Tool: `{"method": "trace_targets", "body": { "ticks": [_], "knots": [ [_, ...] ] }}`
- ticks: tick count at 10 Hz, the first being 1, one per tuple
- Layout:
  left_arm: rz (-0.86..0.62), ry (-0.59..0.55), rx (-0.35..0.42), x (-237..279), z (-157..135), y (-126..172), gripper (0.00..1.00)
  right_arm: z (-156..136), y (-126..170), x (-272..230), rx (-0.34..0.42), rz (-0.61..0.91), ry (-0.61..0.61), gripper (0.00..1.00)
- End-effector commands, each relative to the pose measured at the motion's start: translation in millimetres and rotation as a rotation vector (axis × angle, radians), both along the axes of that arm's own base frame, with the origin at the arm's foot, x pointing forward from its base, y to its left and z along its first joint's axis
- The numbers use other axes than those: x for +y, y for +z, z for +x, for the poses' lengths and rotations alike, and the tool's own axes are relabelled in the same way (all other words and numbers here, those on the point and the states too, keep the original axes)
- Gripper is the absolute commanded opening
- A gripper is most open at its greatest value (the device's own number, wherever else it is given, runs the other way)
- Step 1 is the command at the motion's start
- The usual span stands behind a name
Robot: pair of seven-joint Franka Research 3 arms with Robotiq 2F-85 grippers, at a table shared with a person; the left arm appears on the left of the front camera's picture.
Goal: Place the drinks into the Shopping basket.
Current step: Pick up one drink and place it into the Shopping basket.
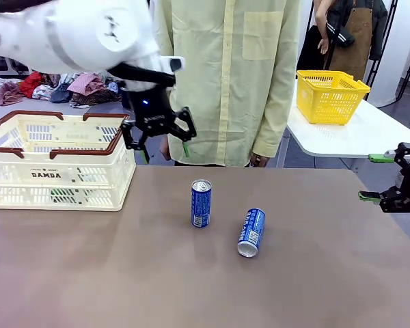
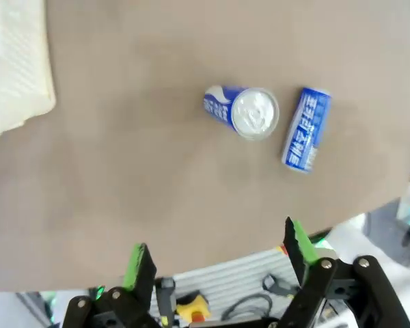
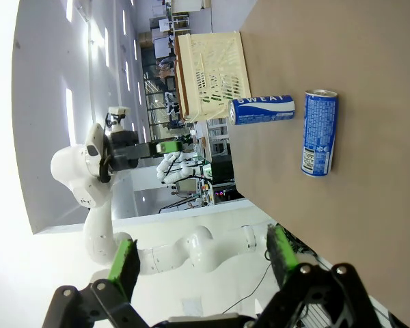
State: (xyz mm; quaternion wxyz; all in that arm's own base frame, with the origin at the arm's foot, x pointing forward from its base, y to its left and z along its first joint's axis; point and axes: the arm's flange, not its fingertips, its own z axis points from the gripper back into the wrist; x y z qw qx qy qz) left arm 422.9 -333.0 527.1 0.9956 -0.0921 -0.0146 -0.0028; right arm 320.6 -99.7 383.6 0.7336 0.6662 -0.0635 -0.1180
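The left gripper (image 1: pixel 160 145) is held spread and empty above the worktop (image 1: pixel 109 273), fingers pointed down, between the Shopping basket (image 1: pixel 61 179) and the upright can (image 1: pixel 201 203). In its wrist view both blue drinks are seen below it, so it is judged to be poised for a descent onto one of them. The upright can stands nearest, and its standing pose leaves its sides free to be clasped. The lying can (image 1: pixel 251 232) rests near it but apart, with a silver end turned toward the robot. On its side it could be set rolling by a nudge. The right gripper (image 1: pixel 376 179) is likewise spread with nothing in it, held high at the worktop's right edge, well apart from both cans and presumably kept clear of the left arm's reach. The basket is set at the far left with its top open, so drinks can be lowered in. Neither blue can has been placed in it yet.
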Motion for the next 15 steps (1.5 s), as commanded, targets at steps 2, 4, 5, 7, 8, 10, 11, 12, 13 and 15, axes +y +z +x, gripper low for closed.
{"method": "trace_targets", "body": {
  "ticks": [2, 4, 5, 7, 8, 10, 11, 12, 13, 15],
  "knots": [
    [0.019, 0.081, 0.039, -46.2, 25.6, -16.0, 1.0, 1.5, 3.8, 1.3, 0.003, 0.01, -0.013, 1.0],
    [0.026, 0.134, 0.029, -62.5, 26.7, -37.2, 1.0, 1.5, 3.8, 1.3, 0.003, 0.01, -0.013, 1.0],
    [0.023, 0.138, 0.012, -67.3, 26.6, -44.8, 1.0, 1.5, 3.8, 1.3, 0.003, 0.01, -0.013, 1.0],
    [0.009, 0.078, -0.035, -73.4, 29.8, -53.3, 1.0, 1.5, 3.8, 1.3, 0.003, 0.01, -0.013, 1.0],
    [0.034, 0.051, -0.04, -74.9, 31.7, -60.2, 1.0, 1.5, 3.8, 1.3, 0.003, 0.01, -0.013, 1.0],
    [0.035, 0.049, -0.033, -72.4, 35.5, -74.4, 1.0, 1.5, 3.8, 1.3, 0.003, 0.01, -0.013, 1.0],
    [0.044, 0.031, -0.049, -73.6, 37.4, -84.3, 1.0, 1.5, 3.8, 1.3, 0.003, 0.01, -0.013, 1.0],
    [0.06, -0.007, -0.073, -77.0, 40.8, -97.5, 1.0, 1.5, 3.8, 1.3, 0.003, 0.01, -0.013, 1.0],
    [0.088, -0.025, -0.045, -79.0, 44.9, -113.0, 1.0, 1.5, 3.8, 1.3, 0.003, 0.01, -0.013, 1.0],
    [0.109, -0.037, 0.005, -79.6, 43.2, -129.5, 1.0, 1.5, 3.8, 1.3, 0.003, 0.01, -0.013, 1.0]
  ]
}}
